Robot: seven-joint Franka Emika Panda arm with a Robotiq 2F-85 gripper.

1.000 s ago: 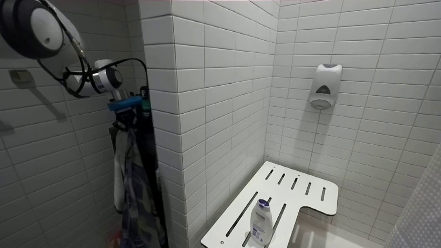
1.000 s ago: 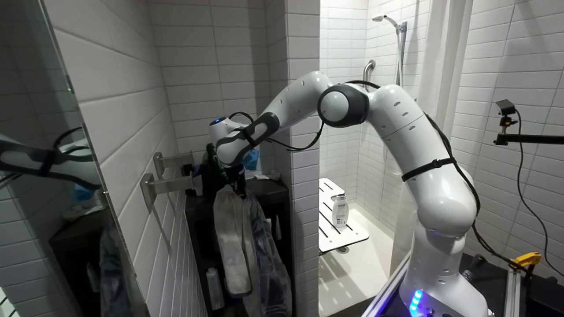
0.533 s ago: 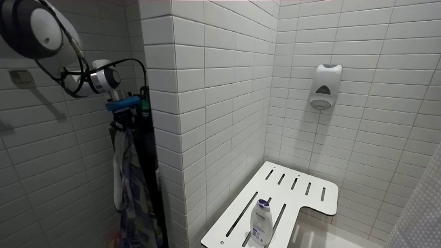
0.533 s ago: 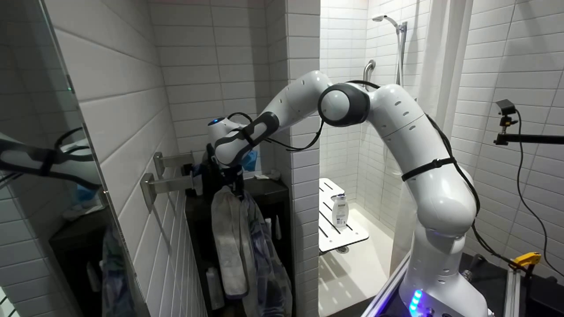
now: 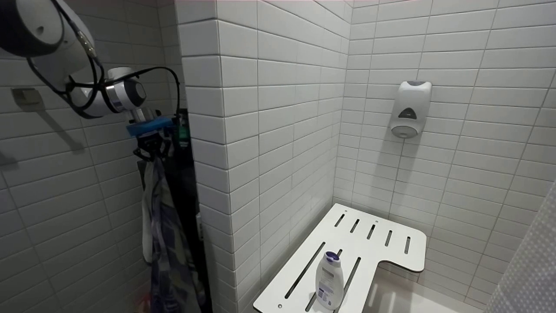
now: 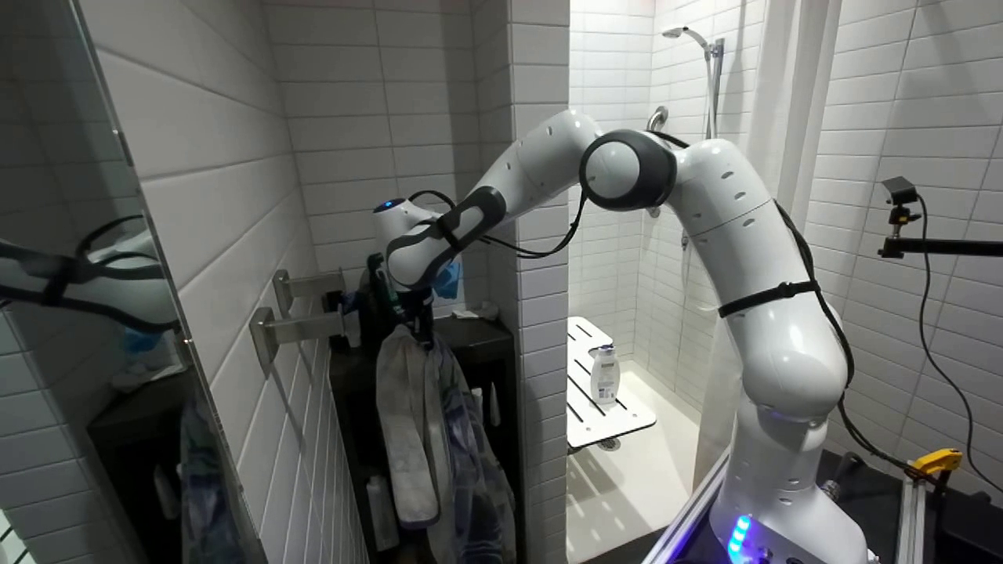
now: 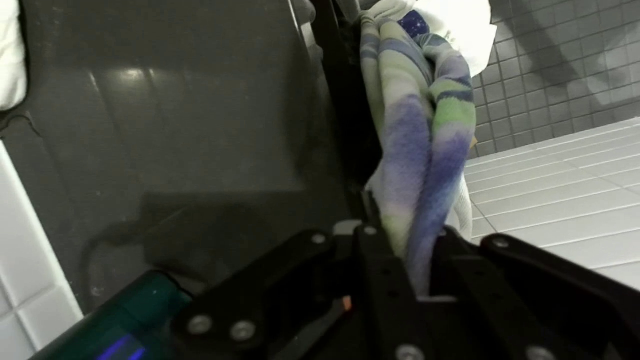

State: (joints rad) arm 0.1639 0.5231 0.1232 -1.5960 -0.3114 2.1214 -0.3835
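My gripper is shut on a soft cloth with purple, blue and green patches, bunched between its fingers in the wrist view. From the black gripper the cloth hangs down in long folds beside the tiled corner. Its pale side and its bluish patterned side both show in an exterior view, where the cloth hangs in front of a dark shelf unit. The fingertips are buried against the fabric, and the arm's wrist partly covers the gripper there.
A green bottle and a white cloth lie near the unit's dark top. Metal brackets jut from the wall close by. Past the tiled corner, a white bottle stands on a slotted bench.
The arm's elbow has risen. In an exterior view the gripper has shifted slightly left and up, with the cloth still in it and swaying a little.
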